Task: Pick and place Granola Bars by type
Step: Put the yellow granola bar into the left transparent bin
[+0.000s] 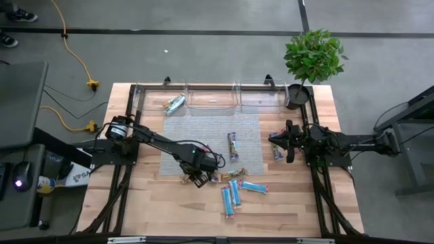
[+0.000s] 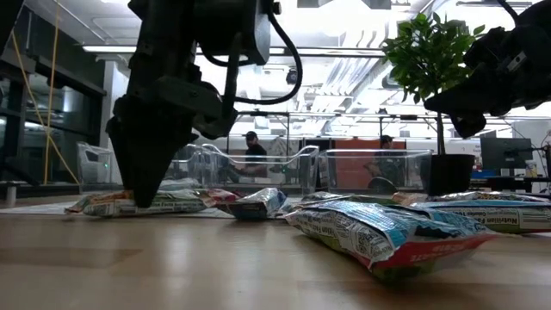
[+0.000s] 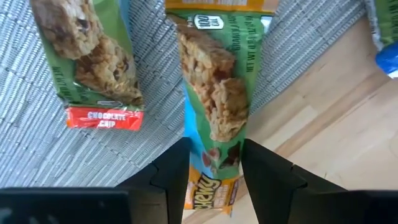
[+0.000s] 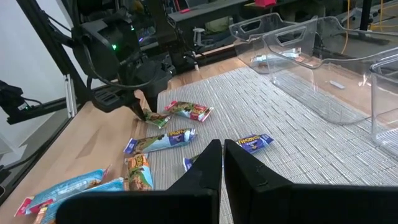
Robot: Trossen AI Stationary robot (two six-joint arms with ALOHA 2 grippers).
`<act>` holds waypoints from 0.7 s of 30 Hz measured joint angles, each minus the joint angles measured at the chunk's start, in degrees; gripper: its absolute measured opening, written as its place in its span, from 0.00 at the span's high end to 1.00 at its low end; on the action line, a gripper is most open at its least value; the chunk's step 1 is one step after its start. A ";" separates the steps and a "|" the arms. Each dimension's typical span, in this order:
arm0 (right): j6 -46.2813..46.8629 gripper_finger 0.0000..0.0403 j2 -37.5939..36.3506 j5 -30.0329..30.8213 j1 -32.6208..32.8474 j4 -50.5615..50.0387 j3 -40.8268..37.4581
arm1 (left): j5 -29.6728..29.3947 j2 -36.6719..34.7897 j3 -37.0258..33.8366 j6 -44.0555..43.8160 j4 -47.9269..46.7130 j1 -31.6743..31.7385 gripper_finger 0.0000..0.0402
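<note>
From above, the left gripper (image 1: 196,179) is low over the near edge of the grey mat (image 1: 203,135) on the table (image 1: 156,203), at a tan-green bar. A purple bar (image 1: 233,146) lies alone on the mat. Three blue bars (image 1: 234,194) lie together on bare wood just beyond the mat's near edge. One bar (image 1: 175,104) sits in the left clear bin (image 1: 159,102); two more clear bins (image 1: 237,98) stand beside it along the far edge, next to a potted plant (image 1: 312,57). The right gripper (image 1: 290,142) hangs by the mat's right side, near another bar (image 1: 277,152).

At table height, the left gripper (image 2: 142,181) points down, its tip at a green bar (image 2: 155,203) lying flat. A blue bar (image 2: 387,232) fills the foreground. The right gripper (image 2: 469,108) is raised at upper right. People sit in the room behind.

The left wrist camera shows the jaws partly open, straddling one end of a tan-green bar (image 3: 214,106), its wrapper between the fingers (image 3: 171,180). A second green bar (image 3: 93,56) with a red end lies just beside it on the mat.

The right wrist camera shows its own jaws shut, holding nothing, above the mat. Farther off, the left gripper (image 4: 144,112) touches down among scattered bars (image 4: 168,140).
</note>
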 joint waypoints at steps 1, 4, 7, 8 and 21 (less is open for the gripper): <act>0.00 1.00 0.00 0.01 0.00 -0.01 0.00 | -0.08 0.00 0.00 0.00 0.00 0.00 0.66; 0.01 1.00 0.00 0.02 0.00 -0.01 0.00 | -0.17 0.00 0.00 0.00 0.05 0.00 0.70; 0.00 1.00 0.00 0.02 0.00 -0.01 0.00 | -0.21 0.00 0.00 0.00 0.05 0.00 0.76; 0.00 1.00 0.00 0.02 0.00 -0.01 0.00 | -0.19 -0.02 0.00 0.00 0.03 0.00 0.79; 0.02 1.00 -0.02 0.07 0.00 0.01 0.00 | -4.12 -5.20 4.49 -3.56 -14.22 0.52 0.89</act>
